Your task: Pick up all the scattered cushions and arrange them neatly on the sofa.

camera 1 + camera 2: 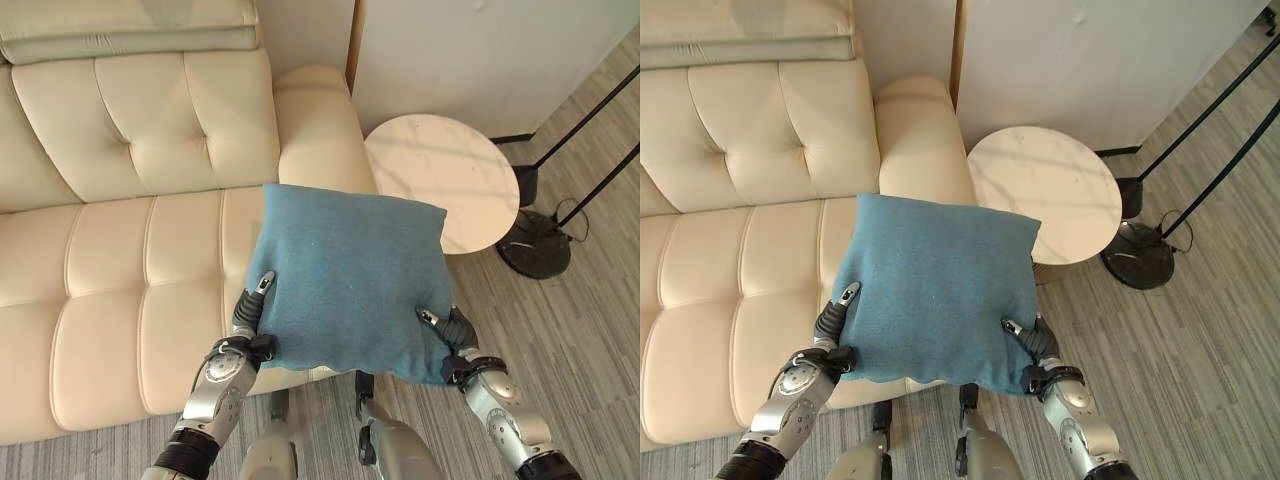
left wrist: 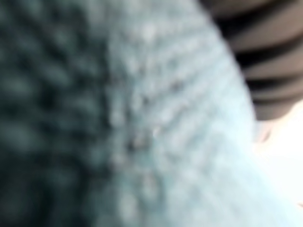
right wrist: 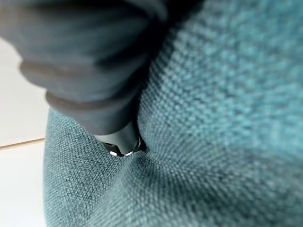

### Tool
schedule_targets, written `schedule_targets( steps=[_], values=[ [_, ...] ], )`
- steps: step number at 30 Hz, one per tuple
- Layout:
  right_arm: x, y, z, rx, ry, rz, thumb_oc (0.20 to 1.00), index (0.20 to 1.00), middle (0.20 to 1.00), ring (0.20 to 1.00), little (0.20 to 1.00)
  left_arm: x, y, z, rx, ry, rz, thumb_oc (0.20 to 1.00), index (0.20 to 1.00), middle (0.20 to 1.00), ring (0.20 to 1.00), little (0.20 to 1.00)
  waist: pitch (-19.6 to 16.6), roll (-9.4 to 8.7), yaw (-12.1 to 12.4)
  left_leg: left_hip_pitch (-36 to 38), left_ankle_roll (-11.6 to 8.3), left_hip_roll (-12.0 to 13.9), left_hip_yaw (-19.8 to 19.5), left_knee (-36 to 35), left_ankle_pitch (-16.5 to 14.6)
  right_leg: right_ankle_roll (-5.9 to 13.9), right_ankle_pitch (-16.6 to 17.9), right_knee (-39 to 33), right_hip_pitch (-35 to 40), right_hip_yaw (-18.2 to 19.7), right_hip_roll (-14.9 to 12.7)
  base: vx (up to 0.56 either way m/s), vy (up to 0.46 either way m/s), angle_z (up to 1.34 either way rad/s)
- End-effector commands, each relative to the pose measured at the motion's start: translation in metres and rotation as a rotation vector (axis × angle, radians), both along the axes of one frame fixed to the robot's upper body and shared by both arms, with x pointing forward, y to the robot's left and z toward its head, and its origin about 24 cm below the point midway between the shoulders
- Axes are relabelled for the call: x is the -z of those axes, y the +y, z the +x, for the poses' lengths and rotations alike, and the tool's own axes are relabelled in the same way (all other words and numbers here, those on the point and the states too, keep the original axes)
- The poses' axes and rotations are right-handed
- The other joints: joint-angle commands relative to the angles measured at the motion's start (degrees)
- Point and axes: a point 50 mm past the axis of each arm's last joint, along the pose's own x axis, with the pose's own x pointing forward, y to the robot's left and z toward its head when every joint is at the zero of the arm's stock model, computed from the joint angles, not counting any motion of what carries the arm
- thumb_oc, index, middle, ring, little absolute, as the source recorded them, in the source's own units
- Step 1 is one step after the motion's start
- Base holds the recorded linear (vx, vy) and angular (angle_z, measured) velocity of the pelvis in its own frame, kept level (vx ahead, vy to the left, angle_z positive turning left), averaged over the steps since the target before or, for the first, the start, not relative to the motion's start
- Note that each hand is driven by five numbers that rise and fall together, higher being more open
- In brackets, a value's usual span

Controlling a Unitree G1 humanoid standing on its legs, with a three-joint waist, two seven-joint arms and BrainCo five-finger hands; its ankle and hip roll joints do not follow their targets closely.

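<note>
Currently the left hand (image 1: 247, 318) grips the near left corner of a teal cushion (image 1: 348, 282), thumb on top of the fabric and the fingers curled beneath the edge. The right hand (image 1: 452, 334) pinches the near right corner the same way, thumb tip pressed into the weave; the right wrist view shows a dark fingertip dimpling the cloth (image 3: 124, 144). Held between both hands, the cushion hangs clear of everything, over the front edge of the cream leather sofa (image 1: 120, 270) at its right end, just in front of the armrest (image 1: 312, 120). Its far corners overlap the seat and the side table from the head cameras. A pale headrest (image 1: 130, 25) lies along the sofa back. Beside the armrest stands a round marble side table (image 1: 440, 165); right next to it, a black floor-lamp base (image 1: 535, 245) sits on grey striped flooring (image 1: 590, 330).
</note>
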Motion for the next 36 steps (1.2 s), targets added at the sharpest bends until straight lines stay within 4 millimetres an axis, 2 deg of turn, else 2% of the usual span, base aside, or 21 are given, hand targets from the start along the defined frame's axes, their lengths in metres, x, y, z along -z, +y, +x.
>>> schedule_targets(
  steps=[1, 3, 7, 8, 9, 11, 12, 13, 14, 16, 18, 20, 21, 23, 24, 25, 26, 28, 29, 31, 36],
  values=[
    [-0.032, 0.039, 0.011, -0.088, -0.186, 0.159, 0.2, 0.2, 0.2, 0.2, 0.2, -0.058, -0.028, 0.016, 0.13, -0.315, 0.008, 0.2, 0.2, 0.2, 0.2, 0.2, -2.74, -1.13, -0.06, 1.3, 0.89, -0.38, 1.3, -0.45, -5.81, 6.76, -9.43, 4.67, 2.12, 0.66, -4.3, -0.04, 0.116, -0.02],
    [-0.043, 0.036, 0.011, -0.036, -0.256, 0.166, 0.2, 0.2, 0.2, 0.2, 0.2, -0.069, -0.018, 0.012, 0.083, -0.378, 0.057, 0.2, 0.2, 0.2, 0.2, 0.2, -2.52, -1.03, -0.55, 1.03, 1.26, -0.82, 2.46, -0.45, -5.73, 8.03, -5.98, 5.19, 0.75, 1.56, -4.7, -0.12, 0.103, -0.05],
    [-0.055, 0.038, 0.014, -0.013, -0.324, 0.169, 0.2, 0.2, 0.2, 0.2, 0.2, -0.077, -0.012, 0.009, 0.07, -0.423, 0.104, 0.2, 0.2, 0.2, 0.2, 0.2, -2.05, 0.32, -0.13, 0.61, 1.48, 0.05, 4.46, -0.45, -5.17, 7.51, -7.87, 8.86, 0.48, -0.19, -4.08, -0.12, 0.069, -0.39],
    [-0.063, 0.037, 0.015, -0.015, -0.366, 0.149, 0.2, 0.2, 0.2, 0.2, 0.2, -0.078, -0.009, 0.006, 0.065, -0.433, 0.12, 0.2, 0.2, 0.2, 0.2, 0.2, -2.13, 1.32, 0.35, 0.73, 1.54, 0.47, 5.6, -0.45, -4.72, 6.56, -11.35, 12.23, 2.02, -1.7, -2.97, -0.17, 0.118, -0.75],
    [-0.066, 0.033, 0.014, -0.045, -0.387, 0.087, 0.2, 0.2, 0.2, 0.2, 0.2, -0.07, -0.005, -0.001, 0.064, -0.399, 0.128, 0.2, 0.2, 0.2, 0.2, 0.2, -3.96, 2.08, 1.33, 0.91, 1.58, -0.05, 6.57, -0.45, -3.58, 4.67, -16.64, 14.97, 6.29, -1.29, 1.29, -0.16, 0.062, -0.54],
    [-0.066, 0.032, 0.014, -0.046, -0.388, 0.07, 0.2, 0.2, 0.2, 0.2, 0.2, -0.068, -0.005, -0.001, 0.065, -0.387, 0.124, 0.2, 0.2, 0.2, 0.2, 0.2, -4.29, 1.98, 1.76, 0.72, 1.51, -0.33, 6.76, -0.45, -3.1, 4.14, -17.98, 13.97, 7.99, -0.43, 2.75, -0.08, -0.028, -0.23],
    [-0.068, 0.031, 0.014, -0.048, -0.393, 0.057, 0.2, 0.2, 0.2, 0.2, 0.2, -0.067, -0.004, -0.002, 0.065, -0.384, 0.123, 0.2, 0.2, 0.2, 0.2, 0.2, -4.34, 1.73, 2.33, 0.18, 1.52, -0.55, 7.04, -0.2, -2.65, 3.32, -19.03, 12.22, 9.79, -0.42, 3.55, -0.14, -0.12, -0.13],
    [-0.067, 0.03, 0.013, -0.047, -0.389, 0.041, 0.2, 0.2, 0.2, 0.2, 0.2, -0.065, -0.002, -0.005, 0.064, -0.373, 0.131, 0.2, 0.2, 0.2, 0.2, 0.2, -4.0, 1.14, 3.39, -1.48, 1.08, -0.69, 6.8, 0.74, -1.04, 1.08, -20.71, 8.8, 11.03, 0.32, 4.81, -0.14, -0.123, -0.1],
    [-0.067, 0.03, 0.014, -0.047, -0.389, 0.041, 0.2, 0.2, 0.2, 0.2, 0.2, -0.065, -0.002, -0.005, 0.064, -0.372, 0.131, 0.2, 0.2, 0.2, 0.2, 0.2, -4.02, 1.13, 3.36, -1.53, 1.05, -0.68, 6.76, 0.77, -1.04, 1.04, -20.66, 8.68, 11.07, 0.28, 4.83, -0.21, -0.192, -0.16],
    [-0.072, 0.025, 0.017, -0.043, -0.41, 0.011, 0.2, 0.2, 0.2, 0.2, 0.2, -0.068, -0.003, -0.002, 0.053, -0.381, 0.128, 0.2, 0.2, 0.2, 0.2, 0.2, -2.17, 2.04, 4.03, -6.98, -1.66, 0.27, 5.23, 3.72, 2.46, -0.75, -21.18, 5.68, 10.58, -0.08, 6.59, -0.3, -0.195, 0.05],
    [-0.076, 0.019, 0.019, -0.019, -0.423, -0.003, 0.2, 0.2, 0.2, 0.2, 0.2, -0.072, -0.006, 0.0, 0.038, -0.4, 0.109, 0.2, 0.2, 0.2, 0.2, 0.2, -1.09, 3.05, 3.63, -8.99, -2.12, 0.31, 4.04, 4.91, 2.63, -1.01, -20.64, 6.52, 8.78, -3.11, 6.01, -0.29, -0.102, 0.96],
    [-0.08, 0.02, 0.018, -0.025, -0.441, 0.006, 0.2, 0.2, 0.2, 0.2, 0.2, -0.074, -0.004, -0.004, 0.011, -0.419, 0.093, 0.2, 0.2, 0.2, 0.2, 0.2, -2.07, 2.28, 2.82, -6.58, -1.32, 1.8, 4.32, 8.82, -1.71, -0.79, -19.42, 5.37, 8.69, -7.12, 3.3, -0.15, -0.024, 1.41],
    [-0.084, 0.02, 0.018, -0.032, -0.459, 0.007, 0.2, 0.2, 0.2, 0.2, 0.2, -0.077, -0.004, -0.005, 0.001, -0.431, 0.085, 0.2, 0.2, 0.2, 0.2, 0.2, -2.24, 1.92, 2.4, -4.22, -1.74, 4.05, 4.73, 10.5, -3.71, -1.0, -19.1, 4.93, 8.78, -9.31, 2.07, -0.09, 0.024, 0.94],
    [-0.083, 0.018, 0.017, -0.029, -0.458, -0.003, 0.2, 0.2, 0.2, 0.2, 0.2, -0.078, -0.006, -0.006, 0.0, -0.437, 0.08, 0.2, 0.2, 0.2, 0.2, 0.2, -2.72, 1.78, 1.61, -1.56, -2.18, 7.45, 7.35, 11.41, -4.61, -1.14, -18.82, 4.45, 9.02, -12.26, 0.82, -0.05, 0.058, 1.27],
    [-0.082, 0.015, 0.016, -0.027, -0.453, -0.013, 0.2, 0.2, 0.2, 0.2, 0.2, -0.076, -0.006, -0.007, 0.005, -0.431, 0.078, 0.2, 0.2, 0.2, 0.2, 0.2, -3.54, 1.98, 0.76, 1.13, -3.49, 9.58, 9.41, 11.95, -6.46, -0.91, -19.34, 3.76, 10.13, -14.29, 0.14, 0.02, 0.093, 1.58],
    [-0.082, 0.012, 0.015, -0.024, -0.45, -0.02, 0.2, 0.2, 0.2, 0.2, 0.2, -0.074, -0.005, -0.008, 0.009, -0.425, 0.078, 0.2, 0.2, 0.2, 0.2, 0.2, -4.09, 2.37, 0.26, 3.1, -4.17, 10.1, 10.78, 11.44, -7.74, -0.76, -19.39, 3.65, 10.41, -15.6, -0.07, 0.05, 0.087, 1.29],
    [-0.081, 0.012, 0.014, -0.025, -0.448, -0.021, 0.2, 0.2, 0.2, 0.2, 0.2, -0.074, -0.005, -0.009, 0.009, -0.424, 0.077, 0.2, 0.2, 0.2, 0.2, 0.2, -4.05, 2.44, 0.23, 3.3, -4.2, 10.13, 10.76, 11.34, -7.77, -0.74, -19.41, 3.62, 10.59, -15.64, -0.01, -0.02, 0.151, 1.05],
    [-0.08, 0.006, 0.01, -0.003, -0.441, -0.022, 0.2, 0.2, 0.2, 0.2, 0.2, -0.068, -0.007, -0.012, 0.033, -0.398, 0.076, 0.2, 0.2, 0.2, 0.2, 0.2, -5.39, 4.03, -1.62, 5.9, -4.99, 10.03, 15.67, 7.39, -7.12, -0.2, -18.71, 3.86, 10.96, -19.43, -1.07, -0.03, 0.234, 1.09],
    [-0.078, 0.005, 0.009, 0.004, -0.434, -0.023, 0.2, 0.2, 0.2, 0.2, 0.2, -0.065, -0.007, -0.013, 0.036, -0.386, 0.079, 0.2, 0.2, 0.2, 0.2, 0.2, -6.11, 4.51, -1.98, 7.12, -4.9, 9.35, 16.32, 4.41, -6.6, 0.29, -18.18, 3.76, 11.03, -19.97, -1.26, 0.01, 0.23, 1.16],
    [-0.076, 0.007, 0.007, -0.006, -0.421, -0.018, 0.2, 0.2, 0.2, 0.2, 0.2, -0.061, -0.005, -0.015, 0.05, -0.36, 0.1, 0.2, 0.2, 0.2, 0.2, 0.2, -6.84, 5.07, -2.08, 9.18, -4.62, 8.26, 16.46, 0.3, -6.29, 0.97, -17.48, 4.07, 11.15, -20.98, -1.83, 0.02, 0.222, 0.68],
    [-0.068, 0.016, 0.006, -0.027, -0.387, 0.007, 0.2, 0.2, 0.2, 0.2, 0.2, -0.058, 0.001, -0.018, 0.047, -0.344, 0.136, 0.2, 0.2, 0.2, 0.2, 0.2, -7.01, 4.57, -1.25, 9.85, -3.0, 6.24, 16.36, -0.45, -7.95, 2.68, -15.37, 4.77, 10.55, -21.1, -3.52, -0.02, 0.184, 0.19]
  ],
)
